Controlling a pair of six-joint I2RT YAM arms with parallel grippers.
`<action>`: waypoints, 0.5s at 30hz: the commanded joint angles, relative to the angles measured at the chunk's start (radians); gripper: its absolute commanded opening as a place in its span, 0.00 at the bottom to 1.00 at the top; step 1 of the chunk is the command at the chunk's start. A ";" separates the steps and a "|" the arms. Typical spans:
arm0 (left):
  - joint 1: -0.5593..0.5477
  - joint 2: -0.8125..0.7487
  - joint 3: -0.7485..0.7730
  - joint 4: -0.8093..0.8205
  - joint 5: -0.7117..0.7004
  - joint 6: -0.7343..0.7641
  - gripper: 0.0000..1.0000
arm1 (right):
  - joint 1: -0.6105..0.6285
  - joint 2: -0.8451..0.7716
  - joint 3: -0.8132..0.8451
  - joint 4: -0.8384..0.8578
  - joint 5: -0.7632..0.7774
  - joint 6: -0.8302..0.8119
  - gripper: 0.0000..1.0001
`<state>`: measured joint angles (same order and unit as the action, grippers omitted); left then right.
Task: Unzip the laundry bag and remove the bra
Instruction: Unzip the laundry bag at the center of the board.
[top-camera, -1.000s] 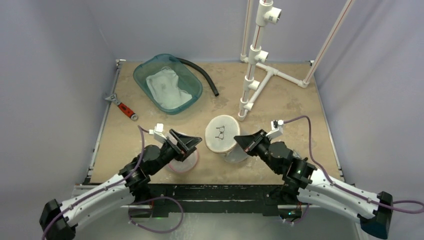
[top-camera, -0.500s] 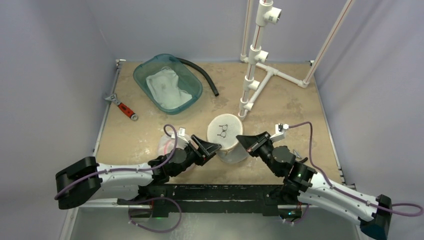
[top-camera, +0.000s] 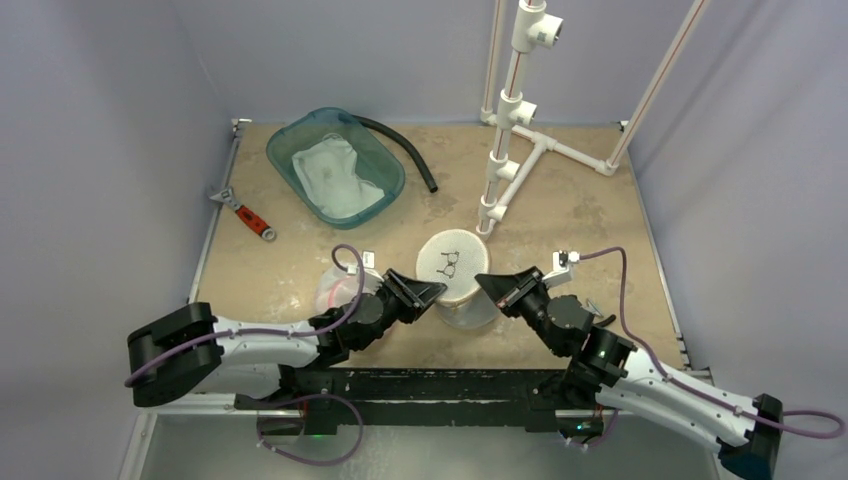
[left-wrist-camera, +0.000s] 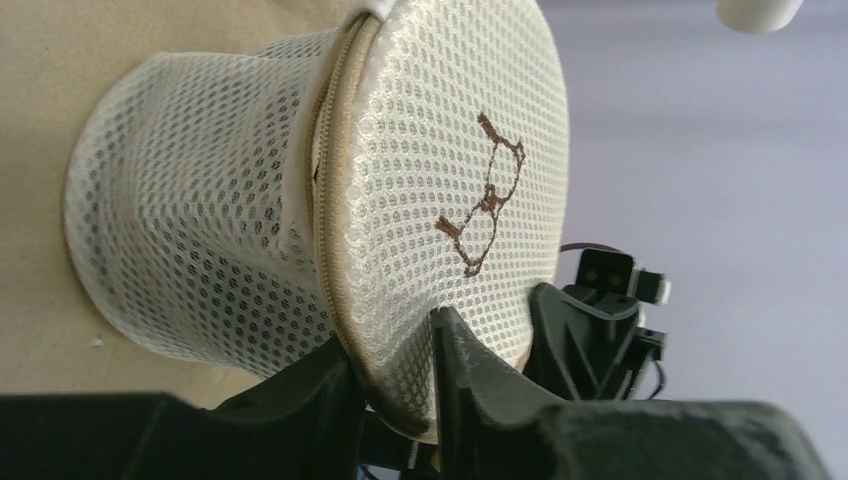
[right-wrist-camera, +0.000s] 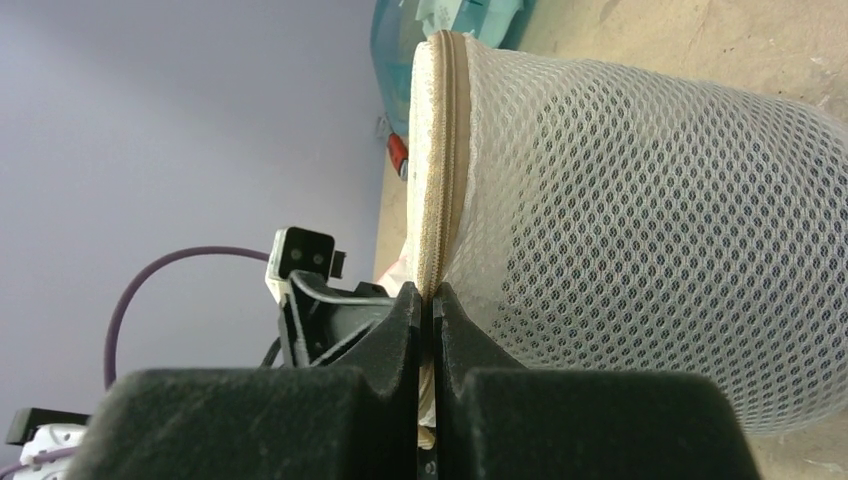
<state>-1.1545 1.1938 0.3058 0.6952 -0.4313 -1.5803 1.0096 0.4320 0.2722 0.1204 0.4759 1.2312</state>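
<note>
A round white mesh laundry bag (top-camera: 450, 272) is seen from above at lower centre of the frame, standing on a tan table (top-camera: 600, 200). A small brown stitched motif is shown on its flat lid. A tan zip (left-wrist-camera: 335, 200) is run round the rim below the lid and looks closed along the stretches that can be seen. What is inside cannot be made out through the mesh.

The bag is met from both sides. At its lower left, the left gripper (top-camera: 425, 293) is clenched on the lid's edge, with the rim filling the gap between its fingers (left-wrist-camera: 462, 370). At its lower right, the right gripper (top-camera: 487, 285) is pinched nearly closed on the zip seam.

In the upper left, a teal basin (top-camera: 300, 135) holding white cloth is placed, with a black hose (top-camera: 405, 150) curved beside it and a red-handled wrench (top-camera: 245, 213) lying near the table's left edge. A white pipe frame (top-camera: 510, 130) is set upright at upper right.
</note>
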 joint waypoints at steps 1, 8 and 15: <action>-0.005 0.017 0.034 0.103 -0.002 0.005 0.18 | 0.008 0.005 0.012 0.029 -0.020 -0.007 0.00; -0.004 -0.139 0.048 -0.114 -0.073 0.049 0.00 | 0.009 0.030 0.154 -0.129 -0.107 -0.234 0.44; -0.001 -0.247 0.188 -0.535 -0.224 0.054 0.00 | 0.009 0.130 0.296 -0.297 -0.248 -0.490 0.52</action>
<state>-1.1542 0.9707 0.3988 0.3687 -0.5407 -1.5497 1.0142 0.4942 0.4816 -0.0837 0.3302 0.9218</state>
